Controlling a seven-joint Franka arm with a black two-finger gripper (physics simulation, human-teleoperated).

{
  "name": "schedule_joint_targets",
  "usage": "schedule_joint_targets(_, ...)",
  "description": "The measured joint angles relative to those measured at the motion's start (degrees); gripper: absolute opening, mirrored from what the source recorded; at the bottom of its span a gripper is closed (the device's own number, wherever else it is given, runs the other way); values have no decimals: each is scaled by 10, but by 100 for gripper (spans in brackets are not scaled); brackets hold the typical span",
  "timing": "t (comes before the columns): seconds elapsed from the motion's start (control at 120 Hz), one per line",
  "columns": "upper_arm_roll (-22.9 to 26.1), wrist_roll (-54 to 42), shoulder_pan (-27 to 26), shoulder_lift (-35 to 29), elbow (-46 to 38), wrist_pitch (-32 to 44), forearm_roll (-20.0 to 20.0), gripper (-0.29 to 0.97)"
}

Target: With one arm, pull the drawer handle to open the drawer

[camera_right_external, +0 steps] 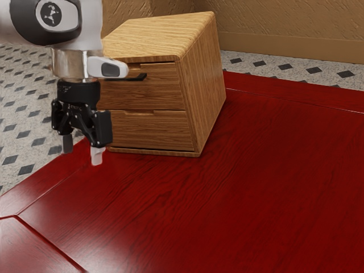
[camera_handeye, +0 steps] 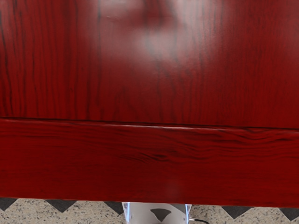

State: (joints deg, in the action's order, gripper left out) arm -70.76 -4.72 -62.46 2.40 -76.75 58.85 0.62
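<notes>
Red table edge beneath spread pincer

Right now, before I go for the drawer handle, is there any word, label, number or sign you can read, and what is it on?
No text can be read.
Arm's joint cap: round black-and-white emblem, a symbol without letters.
Black body of the tool: a faint light marking, too small to read.
Wooden cabinet and red table: no lettering.
</notes>
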Motion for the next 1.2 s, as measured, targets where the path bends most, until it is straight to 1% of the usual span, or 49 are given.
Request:
schedule_joint_targets(0.092, -5, -12, 36, 0, -5, 84, 11, 68)
schedule_joint_targets(0.208, -6, -26, 58, -1, -6, 147, 27, 68)
schedule_joint_targets(0.258, -6, -31, 59, -1, 16, 160, 32, 68)
schedule_joint_targets(0.292, -3, -34, 60, 1, 54, 163, 30, 68)
schedule_joint_targets(0.325, 13, -37, 65, 0, 96, 161, 24, 68)
schedule_joint_targets(0.383, 65, -42, 78, 1, 140, 156, 17, 68)
schedule_joint_targets(0.417, 95, -44, 73, 2, 150, 154, 14, 68)
schedule_joint_targets(0.45, 119, -47, 57, 3, 154, 152, 11, 68)
schedule_joint_targets(0.525, 142, -56, -1, 5, 157, 150, 7, 68)
schedule_joint_targets(0.6, 143, -74, -38, 2, 154, 153, -16, 68)
schedule_joint_targets(0.633, 124, -91, -46, 6, 153, 159, -23, 67)
schedule_joint_targets(0.667, 104, -113, -32, 18, 152, 171, -20, 67)
schedule_joint_targets(0.692, 74, -131, -11, 42, 151, 179, -4, 67)
schedule_joint_targets(0.708, 46, -145, 4, 61, 151, 184, 13, 67)
schedule_joint_targets(0.742, -21, -173, 24, 104, 150, 192, 59, 68)
schedule_joint_targets(0.767, -94, -198, 17, 145, 138, 198, 104, 68)
schedule_joint_targets(0.792, -149, -223, 9, 176, 128, 203, 147, 68)
schedule_joint_targets(0.817, -185, -251, 4, 196, 118, 209, 187, 68)
schedule_joint_targets(0.85, -214, -287, 1, 211, 109, 215, 231, 68)
schedule_joint_targets(0.908, -236, -347, -2, 221, 97, 223, 286, 68)
schedule_joint_targets(1.008, -246, -465, 6, 227, 71, 233, 380, 67)
schedule_joint_targets(1.05, -247, -515, 9, 230, 67, 236, 406, 67)
schedule_joint_targets(1.125, -243, -599, 8, 234, 68, 240, 439, 67)
schedule_joint_targets(1.2, -236, -684, 8, 237, 70, 243, 482, 67)
